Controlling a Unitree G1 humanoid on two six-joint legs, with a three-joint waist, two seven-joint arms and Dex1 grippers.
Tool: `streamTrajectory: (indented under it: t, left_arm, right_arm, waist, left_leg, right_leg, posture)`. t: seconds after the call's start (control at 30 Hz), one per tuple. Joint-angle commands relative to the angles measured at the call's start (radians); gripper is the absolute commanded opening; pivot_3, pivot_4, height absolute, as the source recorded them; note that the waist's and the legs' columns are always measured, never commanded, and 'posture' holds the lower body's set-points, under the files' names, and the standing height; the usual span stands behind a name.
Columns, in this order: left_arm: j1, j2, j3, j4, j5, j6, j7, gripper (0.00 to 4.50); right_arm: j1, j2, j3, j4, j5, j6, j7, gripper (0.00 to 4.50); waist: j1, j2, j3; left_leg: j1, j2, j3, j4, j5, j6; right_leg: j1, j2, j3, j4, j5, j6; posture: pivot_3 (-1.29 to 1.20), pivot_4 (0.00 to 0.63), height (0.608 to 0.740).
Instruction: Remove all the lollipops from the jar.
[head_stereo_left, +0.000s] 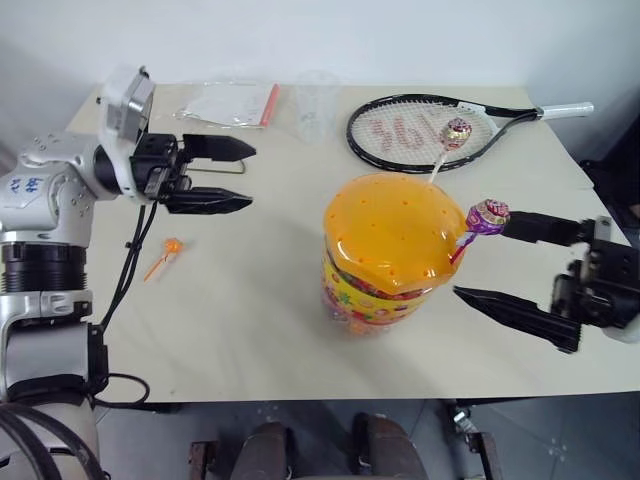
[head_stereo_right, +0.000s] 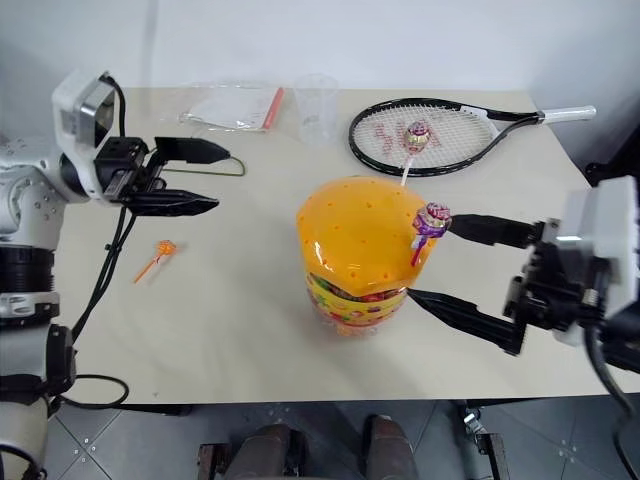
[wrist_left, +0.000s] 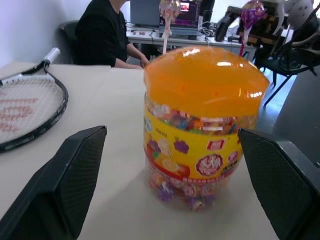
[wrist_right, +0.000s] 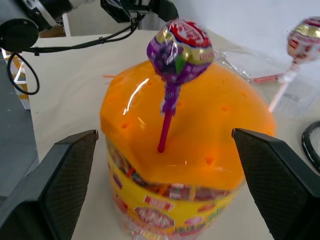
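**Q:** Left eye view: what lies where?

**A:** The jar (head_stereo_left: 388, 255) stands mid-table. An orange lollipop (head_stereo_left: 170, 247) lies on the table (head_stereo_left: 250, 330), already out. A purple lollipop (head_stereo_left: 487, 216) and a pink lollipop (head_stereo_left: 456, 133) stand in the lid. My left pincer (head_stereo_left: 232, 176) hangs spread, empty.

**Q:** Right wrist view: which step, and what next?

**A:** My right pincer (wrist_right: 165, 165) is spread either side of the purple lollipop's red stick (wrist_right: 166, 127). Judged: closing in; next, pinch the stick and lift straight.

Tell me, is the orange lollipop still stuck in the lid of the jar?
No, the orange lollipop lies flat on the table, apart from the jar.
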Motion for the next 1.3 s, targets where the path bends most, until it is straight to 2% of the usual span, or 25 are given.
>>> streamTrajectory:
  t: [0.03,0.2,0.23,0.27,0.63,0.67,0.9,1.07,1.17,1.3]
  left_arm:
    - [0.036,0.052,-0.003,-0.021,-0.083,-0.037,-0.112,4.46]
    - [0.083,0.070,0.013,-0.056,-0.114,-0.033,-0.112,4.46]
    - [0.088,0.071,0.015,-0.059,-0.119,-0.033,-0.112,4.50]
    - [0.093,0.071,0.018,-0.062,-0.124,-0.034,-0.112,4.50]
    - [0.097,0.055,0.013,-0.085,-0.192,-0.030,-0.112,4.50]
    - [0.096,0.055,0.011,-0.085,-0.194,-0.031,-0.112,4.50]
    - [0.074,0.020,-0.035,-0.091,-0.219,-0.044,-0.112,4.50]
    - [0.068,-0.006,-0.027,-0.118,-0.274,-0.069,-0.112,4.50]
    - [0.070,-0.008,-0.023,-0.141,-0.282,-0.078,-0.112,4.50]
    - [0.073,0.010,-0.018,-0.176,-0.289,-0.078,-0.112,4.50]
  right_arm:
    - [-0.095,-0.005,0.079,0.023,-0.015,-0.025,-0.025,4.50]
    - [-0.191,0.008,0.145,0.052,-0.013,-0.027,-0.010,4.50]
    - [-0.202,0.007,0.149,0.055,-0.013,-0.026,-0.006,4.11]
    - [-0.209,0.007,0.151,0.056,-0.011,-0.025,-0.002,3.95]
    - [-0.222,-0.005,0.131,0.065,0.000,-0.003,0.009,0.16]
    - [-0.225,-0.005,0.130,0.065,0.000,-0.002,0.008,0.02]
    - [-0.327,0.012,0.125,0.098,0.056,-0.012,-0.035,0.02]
    - [-0.364,-0.018,0.060,0.152,0.069,0.012,-0.040,0.02]
    - [-0.325,-0.055,-0.026,0.202,0.047,0.051,-0.026,0.02]
    - [-0.167,-0.105,-0.190,0.263,-0.065,0.140,0.057,0.02]
  waist:
    - [0.001,0.000,0.000]
    - [0.008,0.000,0.000]
    - [0.008,0.000,0.000]
    - [0.008,0.000,0.000]
    - [0.003,0.000,0.000]
    - [0.003,0.000,0.000]
    - [0.003,0.000,0.000]
    - [0.003,0.000,0.000]
    - [0.004,0.000,0.000]
    - [0.007,0.000,0.000]
  left_leg:
    - [-0.001,0.000,0.000,0.000,0.000,0.000]
    - [-0.001,0.001,-0.001,0.000,-0.001,0.001]
    - [-0.002,0.001,-0.002,0.001,-0.001,0.001]
    - [-0.002,0.001,-0.002,0.001,-0.001,0.002]
    - [-0.002,0.001,-0.002,0.001,-0.001,0.002]
    - [-0.002,0.001,-0.002,0.001,-0.001,0.002]
    - [-0.002,0.001,-0.002,0.001,-0.001,0.002]
    - [-0.003,0.001,-0.002,0.001,-0.001,0.002]
    - [-0.003,0.001,-0.002,0.000,-0.001,0.002]
    - [-0.003,0.001,-0.002,0.000,-0.001,0.002]
  right_leg:
    - [0.000,0.000,0.000,0.000,0.000,0.000]
    - [0.000,-0.001,-0.001,0.000,0.000,0.000]
    - [0.000,-0.001,-0.001,0.000,0.000,0.000]
    - [0.000,-0.001,-0.002,-0.001,0.000,0.000]
    - [0.000,-0.001,-0.002,-0.001,0.000,0.000]
    - [0.000,-0.001,-0.002,-0.001,0.000,0.000]
    - [0.000,-0.001,-0.002,-0.001,0.000,0.000]
    - [0.000,-0.001,-0.002,-0.002,0.000,0.000]
    - [0.000,-0.001,-0.002,-0.002,0.000,0.000]
    - [0.000,-0.001,-0.002,-0.002,0.000,0.000]
  posture:
    - [0.00,0.150,0.740]
    - [0.00,0.150,0.740]
    - [0.00,0.150,0.740]
    - [0.00,0.150,0.740]
    - [0.00,0.150,0.740]
    - [0.00,0.150,0.740]
    - [0.00,0.150,0.740]
    - [0.00,0.150,0.740]
    - [0.00,0.150,0.740]
    - [0.00,0.150,0.740]
